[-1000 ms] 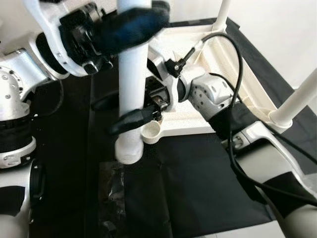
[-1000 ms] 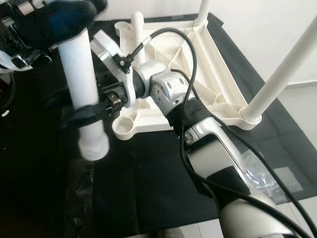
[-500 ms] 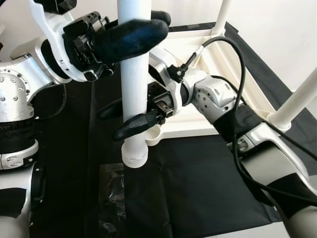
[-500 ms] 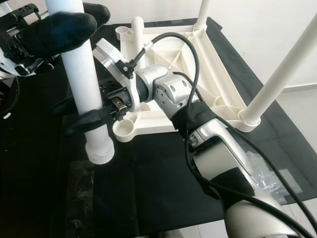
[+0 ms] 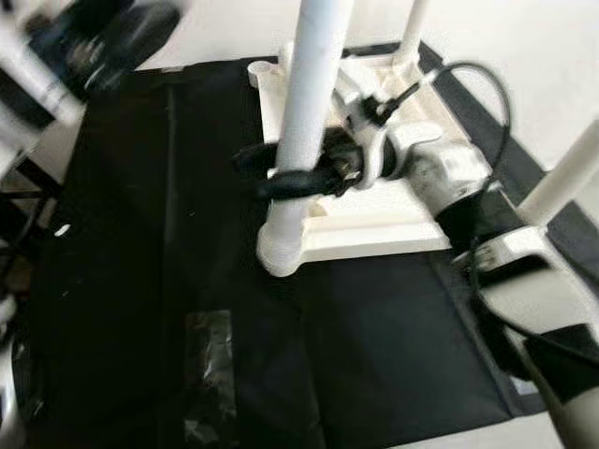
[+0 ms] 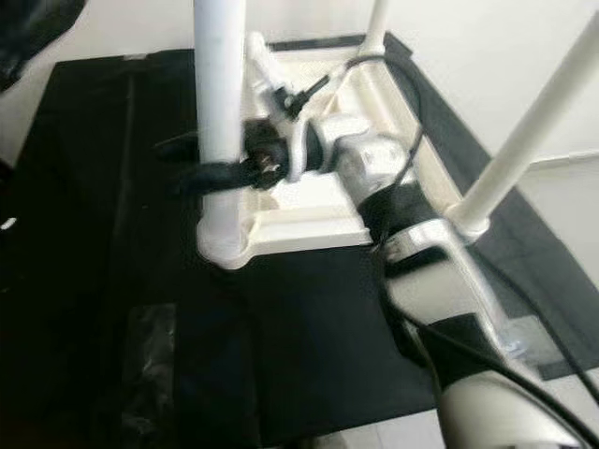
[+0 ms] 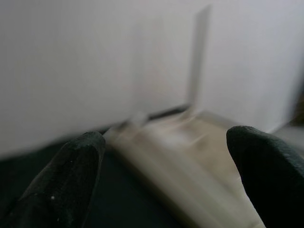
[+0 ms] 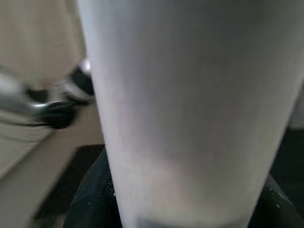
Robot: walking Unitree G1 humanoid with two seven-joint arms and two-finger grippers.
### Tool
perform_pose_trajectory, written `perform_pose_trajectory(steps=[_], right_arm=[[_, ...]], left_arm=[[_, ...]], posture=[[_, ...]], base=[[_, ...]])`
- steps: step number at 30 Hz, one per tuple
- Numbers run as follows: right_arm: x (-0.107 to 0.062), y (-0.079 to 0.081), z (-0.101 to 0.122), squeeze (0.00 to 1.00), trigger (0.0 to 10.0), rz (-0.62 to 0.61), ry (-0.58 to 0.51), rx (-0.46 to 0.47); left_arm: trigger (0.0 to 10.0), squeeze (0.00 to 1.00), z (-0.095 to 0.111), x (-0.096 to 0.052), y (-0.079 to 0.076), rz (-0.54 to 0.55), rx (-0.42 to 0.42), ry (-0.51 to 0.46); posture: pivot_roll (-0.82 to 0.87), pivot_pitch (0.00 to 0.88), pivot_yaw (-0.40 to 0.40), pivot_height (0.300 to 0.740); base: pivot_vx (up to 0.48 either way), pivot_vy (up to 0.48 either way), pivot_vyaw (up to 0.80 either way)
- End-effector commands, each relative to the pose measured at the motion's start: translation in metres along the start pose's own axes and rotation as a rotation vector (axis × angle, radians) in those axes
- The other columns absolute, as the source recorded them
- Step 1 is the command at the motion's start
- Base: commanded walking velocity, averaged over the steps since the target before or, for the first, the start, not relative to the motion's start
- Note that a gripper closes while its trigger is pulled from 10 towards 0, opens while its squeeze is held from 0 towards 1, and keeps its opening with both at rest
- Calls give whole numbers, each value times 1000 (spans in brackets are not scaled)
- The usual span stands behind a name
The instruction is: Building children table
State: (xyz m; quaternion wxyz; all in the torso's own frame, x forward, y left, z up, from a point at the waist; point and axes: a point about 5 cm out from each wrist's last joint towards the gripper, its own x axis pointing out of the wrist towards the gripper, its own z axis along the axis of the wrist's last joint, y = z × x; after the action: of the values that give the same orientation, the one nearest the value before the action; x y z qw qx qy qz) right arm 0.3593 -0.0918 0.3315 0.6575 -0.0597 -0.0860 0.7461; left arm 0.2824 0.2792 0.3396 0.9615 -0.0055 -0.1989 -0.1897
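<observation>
Fingers of our right hand (image 5: 290,173) are clenched around the white table leg (image 5: 304,112), one black finger in front of the tube and one behind it, about a third of the way up from its foot. In the right wrist view the leg (image 8: 190,109) runs straight across the gap between the fingers. Its long axis is close to upright, leaning only slightly, and its lower end sits in or right at the near-left corner socket (image 6: 223,245) of the overturned white table frame (image 5: 374,229); blur keeps us from telling whether it is fully seated.

Outward from there, the frame lies upside down on a black cloth (image 5: 356,355) spread on a table, with two more legs already standing in its right-side corners, one near (image 6: 524,131) and one far (image 6: 376,23), and a bare socket (image 5: 259,68) at the far-left corner. A clear plastic wrapper (image 5: 211,374) lies on the cloth in front of us.

Our left hand (image 5: 103,37) is up at the far left, well apart from the leg, blurred; in its wrist view the two fingertips (image 7: 66,175) stand wide apart with nothing between them, so it is released.

We judge the next move turns on pressing straight down along the leg's axis into the socket directly beneath the right hand, which is the nearer one
</observation>
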Motion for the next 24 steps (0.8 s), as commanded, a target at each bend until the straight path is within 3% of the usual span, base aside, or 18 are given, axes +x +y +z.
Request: perform_pose_trajectory(steps=[1,2,3,4,5,6,7,8,10,11,12,13,17,20,24], right_arm=[[9,-3,8,0,0,-4,12,-48],[9,-3,8,0,0,-4,12,-48],[11,-5,8,0,0,-14,28,-55],[11,-5,8,0,0,-14,28,-55],[15,-7,7,0,0,-18,41,-60],[15,-7,7,0,0,-18,41,-60],[19,-8,7,0,157,-11,53,-62],[23,-7,7,0,10000,21,60,-59],[23,-7,7,0,10000,21,60,-59],[30,-1,6,0,10000,140,96,-67],[30,-1,6,0,10000,140,96,-67],[32,3,8,0,10000,203,124,-89],[32,5,14,0,10000,225,135,-110],[35,9,27,0,10000,271,149,-157],[36,11,30,0,10000,287,151,-170]], left_arm=[[10000,1000,3,-17,4,130,77,-6],[10000,1000,3,-17,4,130,77,-6],[10000,1000,-26,-34,-6,228,77,79],[10000,1000,-26,-34,-6,228,77,79],[10000,1000,-48,-48,-18,303,80,151],[10000,1000,-48,-48,-18,303,80,151],[10000,1000,-72,-60,-41,327,85,232],[10000,157,-84,-66,-68,314,125,276],[10000,157,-84,-66,-68,314,125,276],[10000,0,-93,-73,-109,341,141,295],[10000,0,-93,-73,-109,341,141,295],[10000,0,-92,-82,-126,397,132,293],[10000,0,-93,-93,-125,470,122,315],[10000,0,-81,-109,-112,558,285,317],[10000,0,-79,-113,-112,567,314,325]], posture=[[-25,238,-15,740],[-25,238,-15,740],[-15,280,-21,740],[-15,280,-21,740],[-14,285,-23,740],[-14,285,-23,740],[-7,313,-28,740],[-1,344,-50,740],[-1,344,-50,740],[12,397,-53,740],[12,397,-53,740],[14,410,-55,740],[16,429,-62,740],[10,475,-79,740],[9,478,-80,740]], base=[[0,0,0],[0,0,0],[0,0,0],[0,0,0],[0,0,0],[0,0,0],[0,0,0],[0,0,0],[0,0,0],[0,0,0],[0,0,0],[0,0,0],[0,0,0],[0,0,0],[0,0,0]])
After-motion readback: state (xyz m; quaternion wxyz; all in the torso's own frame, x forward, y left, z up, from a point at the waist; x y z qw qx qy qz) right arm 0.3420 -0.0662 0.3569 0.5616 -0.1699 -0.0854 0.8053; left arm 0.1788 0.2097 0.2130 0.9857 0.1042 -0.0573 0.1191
